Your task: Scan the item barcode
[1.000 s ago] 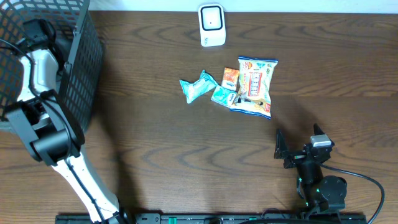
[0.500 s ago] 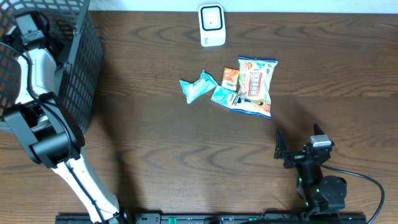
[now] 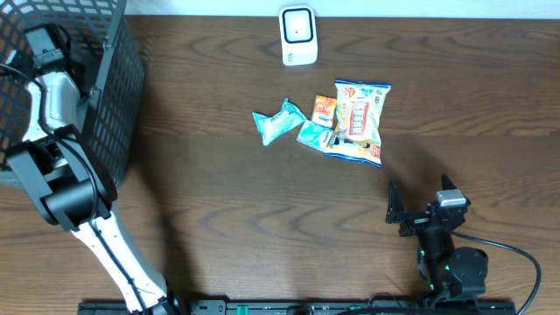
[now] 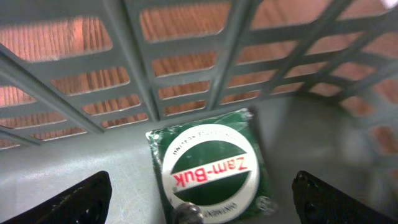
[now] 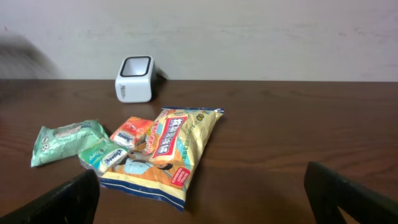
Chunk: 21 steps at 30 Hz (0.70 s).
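A green and white Zam-Buk item point(image 4: 210, 171) lies flat on the floor of the black mesh basket point(image 3: 118, 96), against its wall. My left gripper point(image 4: 202, 202) hangs just above the item. Its fingers point(image 4: 78, 200) stand wide apart on either side and hold nothing. From overhead the left gripper point(image 3: 45, 39) is inside the basket at the far left. The white barcode scanner point(image 3: 297, 36) stands at the table's back middle. My right gripper point(image 3: 418, 210) rests open at the front right, facing the scanner point(image 5: 135, 79).
A pile lies mid-table: a large yellow snack bag point(image 3: 357, 121), a teal packet point(image 3: 278, 121), a small orange packet point(image 3: 325, 108) and a green tissue pack point(image 3: 313, 135). The basket's mesh wall point(image 4: 186, 81) rises close behind the item.
My left wrist has shifted slightly inside the basket. The right arm and the pile on the table have not moved.
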Tool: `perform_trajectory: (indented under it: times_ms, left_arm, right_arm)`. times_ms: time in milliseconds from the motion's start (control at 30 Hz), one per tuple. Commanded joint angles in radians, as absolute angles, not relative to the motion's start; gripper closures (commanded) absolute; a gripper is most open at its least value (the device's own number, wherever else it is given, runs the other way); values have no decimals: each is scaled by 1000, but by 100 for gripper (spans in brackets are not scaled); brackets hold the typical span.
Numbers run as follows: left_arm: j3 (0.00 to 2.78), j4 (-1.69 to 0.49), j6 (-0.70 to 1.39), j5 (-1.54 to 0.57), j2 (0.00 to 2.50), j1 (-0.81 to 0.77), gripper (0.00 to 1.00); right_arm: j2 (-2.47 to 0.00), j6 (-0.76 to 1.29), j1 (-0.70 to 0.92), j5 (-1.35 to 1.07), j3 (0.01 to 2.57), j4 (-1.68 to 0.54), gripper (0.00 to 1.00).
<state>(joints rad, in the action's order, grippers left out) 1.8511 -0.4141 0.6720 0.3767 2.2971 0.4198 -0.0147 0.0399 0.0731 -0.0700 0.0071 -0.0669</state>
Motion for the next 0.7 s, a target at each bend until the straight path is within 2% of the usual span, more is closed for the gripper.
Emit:
perform_trajectory:
  times_ms: [0,200,433,533,667]
  left_arm:
    - [1850,-413,686,405,2344,424,9]
    - [1850,-418,668,405,2370,424,9]
    - [1850,-429,621,405,2375,425,32]
    - [1850,-456,622,405,2370,425,36]
    - [1850,-504,622,405,2347,425,52]
  right_arm:
    - [-11,28,71,-62,6,-72,1]
    - [-11,28,71,-62,6,-72,1]
    - [-11,28,71,-62,6,-71,1]
    - [-11,28,71,-62,6,-72,1]
    - [-11,28,71,-62,6,-72,1]
